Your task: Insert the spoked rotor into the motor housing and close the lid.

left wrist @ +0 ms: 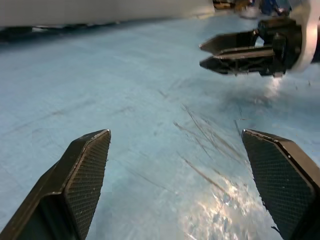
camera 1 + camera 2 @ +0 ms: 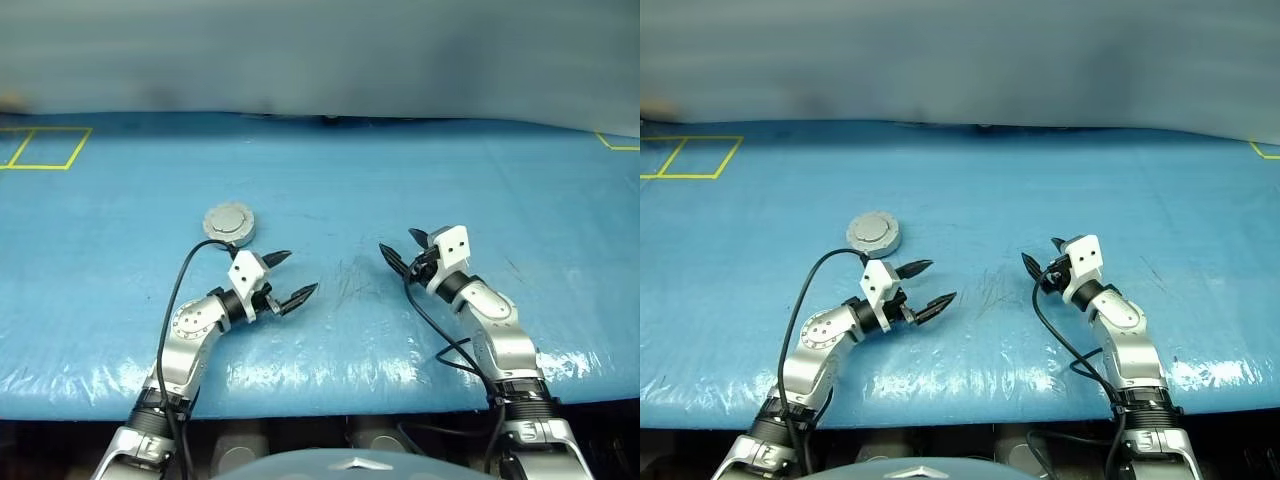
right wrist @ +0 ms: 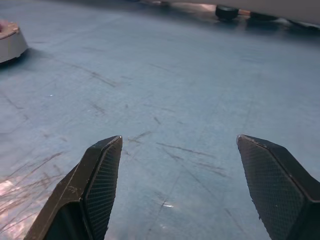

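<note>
Head views: the lid [image 2: 232,222] is down, plain light-grey face with raised centre up, on the motor housing — a closed round unit on the blue table [image 2: 420,170], just beyond the left gripper [image 2: 284,277]. Rotor unseen, presumably inside. Judgement: task looks essentially finished; next would only be checking the lid sits flush. Right gripper [image 2: 406,249] well apart from the unit. Both sets of fingers spread, holding nothing.

Left wrist view: black cross-hatched pads [image 1: 85,175] wide apart over a scratched, glossy blue film; the other gripper ahead.

Right wrist view: pads [image 3: 102,185] apart — housing edge [image 3: 10,44] far off, smooth pale metal.
</note>
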### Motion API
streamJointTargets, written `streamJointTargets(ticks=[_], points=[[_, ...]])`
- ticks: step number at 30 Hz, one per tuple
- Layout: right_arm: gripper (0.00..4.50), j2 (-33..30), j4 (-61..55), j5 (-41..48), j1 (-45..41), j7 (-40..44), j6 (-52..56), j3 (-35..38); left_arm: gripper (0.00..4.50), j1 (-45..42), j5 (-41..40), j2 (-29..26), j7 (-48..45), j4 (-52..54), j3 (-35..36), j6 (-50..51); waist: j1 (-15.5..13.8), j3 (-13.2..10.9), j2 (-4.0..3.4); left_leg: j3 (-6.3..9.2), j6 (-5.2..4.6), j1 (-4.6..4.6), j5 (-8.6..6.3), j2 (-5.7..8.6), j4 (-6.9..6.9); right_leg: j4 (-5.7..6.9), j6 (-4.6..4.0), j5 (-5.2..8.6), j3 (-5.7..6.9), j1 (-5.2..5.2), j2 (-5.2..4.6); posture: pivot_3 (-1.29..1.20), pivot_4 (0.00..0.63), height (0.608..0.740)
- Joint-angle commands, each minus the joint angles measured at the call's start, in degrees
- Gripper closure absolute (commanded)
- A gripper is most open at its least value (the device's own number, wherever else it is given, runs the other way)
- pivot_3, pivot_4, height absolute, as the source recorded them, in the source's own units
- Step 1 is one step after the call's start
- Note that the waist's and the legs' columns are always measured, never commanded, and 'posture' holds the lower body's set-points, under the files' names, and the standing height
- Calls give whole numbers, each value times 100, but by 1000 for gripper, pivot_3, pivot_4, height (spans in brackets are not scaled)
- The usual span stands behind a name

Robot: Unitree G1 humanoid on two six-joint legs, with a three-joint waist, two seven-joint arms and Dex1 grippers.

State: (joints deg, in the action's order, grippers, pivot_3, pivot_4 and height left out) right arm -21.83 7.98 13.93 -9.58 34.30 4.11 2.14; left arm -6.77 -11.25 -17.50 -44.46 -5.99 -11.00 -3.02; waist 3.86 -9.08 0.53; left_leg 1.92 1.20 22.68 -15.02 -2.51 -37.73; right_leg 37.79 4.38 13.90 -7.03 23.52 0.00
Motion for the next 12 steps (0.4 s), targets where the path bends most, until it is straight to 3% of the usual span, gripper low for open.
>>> streamJointTargets(ticks=[1,3,12], points=[[298,-158,-167,-9,13,248,-144,11,0,-63,47,-36,-91,108,-48,-50,-10,0,0,0,0,0,0,0,-1,0,0,0,0,0,0,0,150,740],[58,-161,-134,-48,-4,250,-181,17,0,-62,32,-47,-143,122,-60,-34,-14,0,0,0,0,0,0,0,0,0,0,0,1,0,-1,0,150,740],[58,-109,-121,-157,31,300,-190,-42,0,-69,-5,-38,-67,158,51,-85,-18,0,0,0,0,0,0,0,-1,1,0,0,1,0,-1,0,150,740]])
